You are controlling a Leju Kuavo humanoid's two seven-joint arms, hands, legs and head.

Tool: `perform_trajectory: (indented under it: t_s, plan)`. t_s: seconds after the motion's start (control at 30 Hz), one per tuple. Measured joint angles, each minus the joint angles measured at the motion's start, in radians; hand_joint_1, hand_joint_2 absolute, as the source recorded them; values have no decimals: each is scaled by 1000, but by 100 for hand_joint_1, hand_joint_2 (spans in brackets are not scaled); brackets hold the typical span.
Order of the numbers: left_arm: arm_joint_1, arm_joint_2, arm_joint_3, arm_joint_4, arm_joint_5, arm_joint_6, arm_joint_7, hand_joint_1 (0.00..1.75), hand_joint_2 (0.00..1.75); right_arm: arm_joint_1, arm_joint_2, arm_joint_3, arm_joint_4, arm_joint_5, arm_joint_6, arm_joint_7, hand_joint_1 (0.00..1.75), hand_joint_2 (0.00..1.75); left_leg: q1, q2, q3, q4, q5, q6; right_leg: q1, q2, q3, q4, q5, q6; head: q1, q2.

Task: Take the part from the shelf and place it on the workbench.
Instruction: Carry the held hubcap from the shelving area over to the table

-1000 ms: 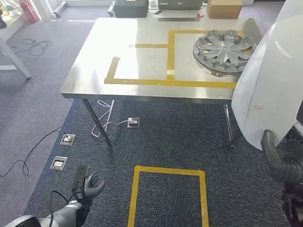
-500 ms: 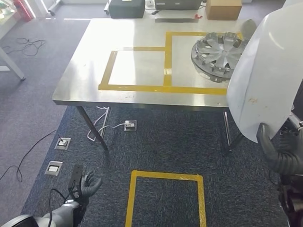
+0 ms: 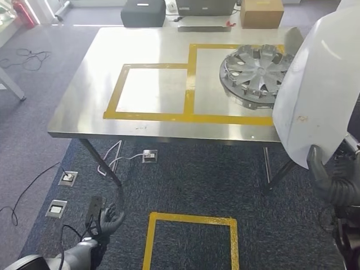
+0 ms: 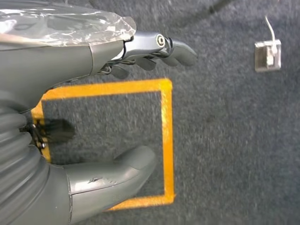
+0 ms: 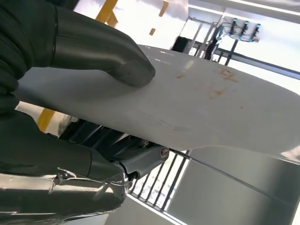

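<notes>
now | right hand (image 3: 335, 185) grips white part (image 3: 318, 90) | left hand (image 3: 108, 219) fingers apart, empty

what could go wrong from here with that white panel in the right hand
1. The right hand grips the big white panel only at its lower edge, thumb on top, so the panel may tilt or slip out.
2. The panel rises beside the hubcap on the workbench; setting it down there could knock the hubcap.
3. It hides the workbench's right end from the head view, so placement may be misjudged.
</notes>
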Motion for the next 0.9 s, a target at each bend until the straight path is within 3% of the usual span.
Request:
perform_trajectory:
  t_s: [0.07, 0.13, 0.2, 0.23, 0.3, 0.37, 0.47, 0.5, 0.57, 0.63, 0.67, 0.7, 0.73, 0.77, 0.83, 0.87, 0.9]
  plan:
    - [-2, -1, 0, 0, -1, 0, 0, 0, 175, -3, 0, 1, 1, 0, -1, 0, 175, 175, 2, 3, -82, 126, -12, -6, 0, -1, 18, -7, -10, -12, -7, 0]
    - [0, -1, -1, 0, -2, 0, 0, 0, 175, -3, 0, 3, 6, 0, 0, 0, 175, 175, 2, 3, -175, 236, -62, -10, 3, 0, 34, -8, -25, -19, -12, 0]
    - [1, -1, -1, 0, -2, -2, 1, 0, 175, -3, 0, 4, 12, 0, 0, 0, 175, 175, 2, 3, -221, 244, -80, -8, 7, 2, 55, -8, -44, -20, -17, 0]
    - [1, 0, -1, 0, -2, -2, 1, 0, 175, -4, 0, 4, 14, 0, 1, 0, 175, 175, 0, 3, -219, 202, -55, -3, 9, 2, 68, -8, -54, -20, -20, 0]
    - [1, 1, -1, 0, -3, -3, 1, 0, 175, -6, 0, 4, 20, -1, 1, 0, 175, 175, -8, 3, -183, 60, 52, 15, 11, 2, 89, -9, -73, -16, -22, 0]
    - [-1, 4, -1, 0, -6, -3, 2, 0, 175, -7, 0, 4, 24, -2, 2, 1, 175, 175, -19, 4, -154, -40, 122, 29, 12, 5, 100, -15, -89, -8, -20, 0]
    - [-5, 6, -2, 0, -9, -3, 5, 0, 175, -4, 0, 3, 27, -2, 2, 2, 175, 175, -22, 3, -129, -75, 124, 42, 12, 4, 113, -9, -88, 11, -20, 0]
    - [-6, 6, -2, 0, -10, -3, 6, 0, 175, -3, 0, 3, 27, -1, 2, 1, 175, 175, -20, 4, -114, -81, 122, 47, 12, 2, 106, 17, -87, 17, -19, 0]
    - [-8, 6, -2, 0, -11, -5, 6, 0, 175, -1, 1, 3, 27, 1, 1, 0, 175, 175, -16, 4, -87, -87, 112, 52, 10, -1, 52, 123, -105, 25, -15, 0]
    - [-8, 4, -2, 0, -12, -6, 7, 0, 175, 8, 1, 3, 28, 1, 0, 0, 175, 175, -17, 3, -66, -87, 93, 55, 9, -2, -28, 252, -161, 28, -12, 0]
    - [-7, 3, -2, 0, -12, -6, 8, 0, 175, 12, 1, 3, 29, 2, 0, 1, 175, 175, -17, 3, -54, -86, 83, 54, 9, -2, -58, 284, -191, 28, -11, 0]
    - [-6, 2, -2, 0, -12, -6, 9, 0, 175, 15, 1, 3, 30, 2, 0, 1, 175, 175, -16, 2, -40, -86, 71, 53, 9, -3, -73, 284, -204, 30, -10, 0]
    - [-5, 1, -2, 0, -12, -7, 9, 0, 175, 17, 1, 3, 31, 2, 0, 1, 175, 175, -16, 2, -24, -86, 60, 51, 8, -4, -73, 251, -194, 31, -8, 0]
    - [-5, 0, -2, 0, -12, -8, 9, 0, 175, 18, 1, 3, 31, 2, 0, 1, 175, 175, -16, 2, -7, -86, 48, 49, 8, -4, -60, 191, -155, 32, -7, 0]
    - [-5, -2, -2, 0, -13, -11, 9, 0, 175, 22, 1, 1, 32, 4, 1, 0, 175, 175, -18, 1, 19, -83, 24, 42, 9, -5, -32, 54, -42, 29, -2, 0]
    - [-7, -3, -2, 0, -13, -12, 9, 0, 175, 25, 1, 0, 32, 5, 2, 1, 175, 175, -19, 1, 25, -82, 15, 37, 11, -5, -21, 10, -2, 23, 0, 0]
    - [-8, -4, -2, 1, -13, -13, 8, 0, 175, 29, 1, -1, 33, 6, 3, 1, 175, 175, -19, 0, 27, -79, 8, 31, 14, -5, -15, -13, 18, 17, 1, 0]
